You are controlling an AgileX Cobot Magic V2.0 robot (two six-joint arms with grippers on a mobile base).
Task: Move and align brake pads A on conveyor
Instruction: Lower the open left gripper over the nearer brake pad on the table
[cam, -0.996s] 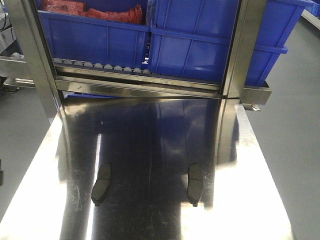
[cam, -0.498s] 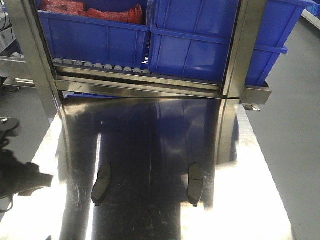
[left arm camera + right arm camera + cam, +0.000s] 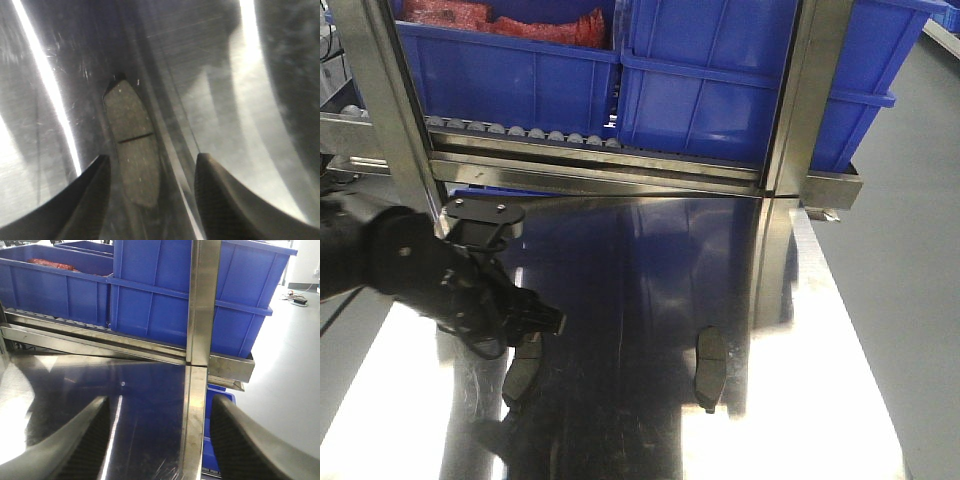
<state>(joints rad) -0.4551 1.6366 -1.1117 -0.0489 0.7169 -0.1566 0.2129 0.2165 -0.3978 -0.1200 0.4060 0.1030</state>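
Two dark grey brake pads lie on the shiny steel table (image 3: 820, 400), a left pad (image 3: 520, 375) and a right pad (image 3: 710, 365). My left gripper (image 3: 532, 332), on a black-covered arm reaching in from the left, hovers over the far end of the left pad. In the left wrist view that pad (image 3: 132, 145) lies lengthwise between my open fingers (image 3: 92, 195), nearer the left one, and it is not gripped. My right gripper (image 3: 160, 402) is open and empty above the table's right side, and it does not show in the front view. The conveyor is in view.
Blue bins (image 3: 720, 90) sit on a roller rack (image 3: 520, 132) at the far end of the table, one holding red parts (image 3: 500, 20). Steel uprights (image 3: 805, 100) stand at both back corners. Grey floor (image 3: 910, 280) lies beyond the right edge.
My left arm has come in from the left and moved over the left pad; one second ago it was at the left edge of the front view. Both pads lie where they were.
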